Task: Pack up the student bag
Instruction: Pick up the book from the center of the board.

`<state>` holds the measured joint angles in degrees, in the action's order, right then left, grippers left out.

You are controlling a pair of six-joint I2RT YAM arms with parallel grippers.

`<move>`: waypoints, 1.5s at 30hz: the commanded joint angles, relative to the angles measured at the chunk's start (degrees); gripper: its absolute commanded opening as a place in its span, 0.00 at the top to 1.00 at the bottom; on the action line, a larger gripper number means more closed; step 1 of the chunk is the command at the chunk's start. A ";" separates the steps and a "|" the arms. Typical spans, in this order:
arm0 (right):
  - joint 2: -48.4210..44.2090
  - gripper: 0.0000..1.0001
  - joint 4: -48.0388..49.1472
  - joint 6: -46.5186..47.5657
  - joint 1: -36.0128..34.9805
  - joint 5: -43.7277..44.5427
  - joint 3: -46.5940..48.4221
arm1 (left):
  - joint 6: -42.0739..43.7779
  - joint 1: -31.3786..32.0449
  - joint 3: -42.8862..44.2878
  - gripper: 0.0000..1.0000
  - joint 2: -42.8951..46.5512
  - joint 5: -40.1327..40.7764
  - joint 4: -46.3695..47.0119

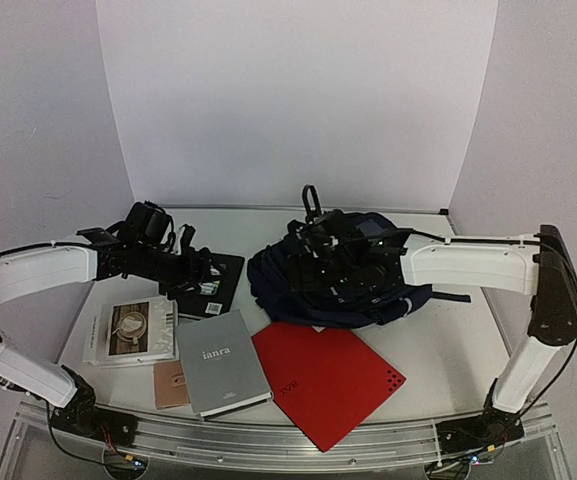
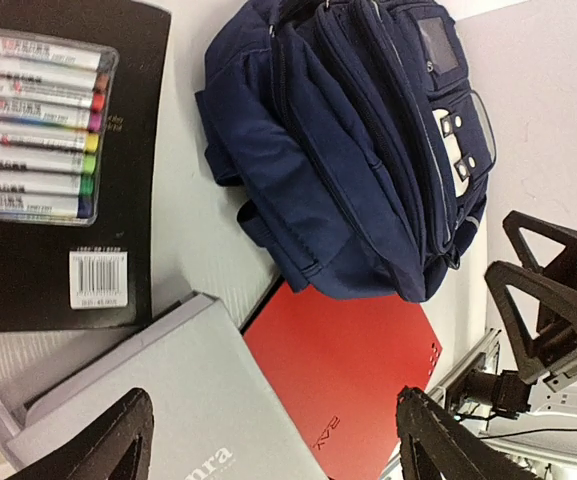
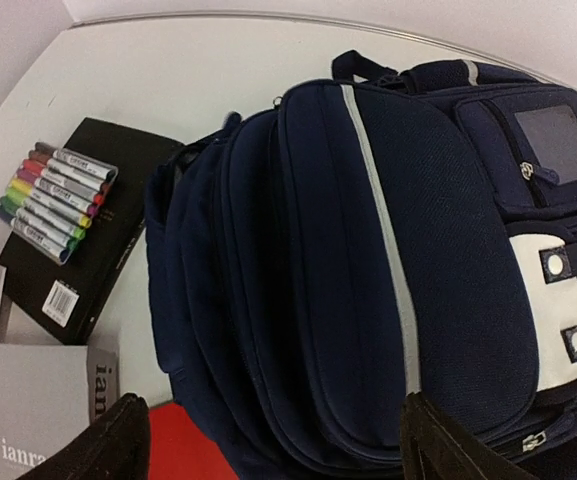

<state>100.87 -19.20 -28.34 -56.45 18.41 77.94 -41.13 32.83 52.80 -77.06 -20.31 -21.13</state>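
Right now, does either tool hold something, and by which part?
Nothing is held. The left tool is open above the grey book; the right tool is open above the student bag, gripping no part of it.

I'm working in a lab test booth: plain white panels [image 1: 298, 100] wall in a pale surface [image 1: 458, 340], and my two arms [image 1: 468, 262] are bolted to a metal rail [image 1: 388, 448].

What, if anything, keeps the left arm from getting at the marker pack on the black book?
Probably nothing, so likely yes: the left pincer is open, hovering close by, and the marker pack lies uncovered on top of the black book.
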 commanded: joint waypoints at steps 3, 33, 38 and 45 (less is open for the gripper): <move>-11.47 0.02 1.03 -0.62 -4.93 -13.46 -8.33 | -11.89 1.99 -6.85 0.17 9.67 8.16 -5.79; 6.86 0.03 32.37 -16.39 -8.91 -34.60 -19.47 | -23.47 7.96 -23.52 0.24 10.20 5.22 2.15; 9.49 0.05 35.56 -18.24 -7.96 -37.13 -19.20 | -23.41 7.96 -24.21 0.33 7.40 3.91 5.03; 13.41 0.08 42.87 -22.44 -7.88 -41.55 -19.28 | -23.82 7.96 -25.92 0.40 4.56 1.75 9.66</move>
<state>111.55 17.72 -47.21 -64.26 -19.45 58.00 -64.59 40.60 27.70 -70.98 -16.82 -15.48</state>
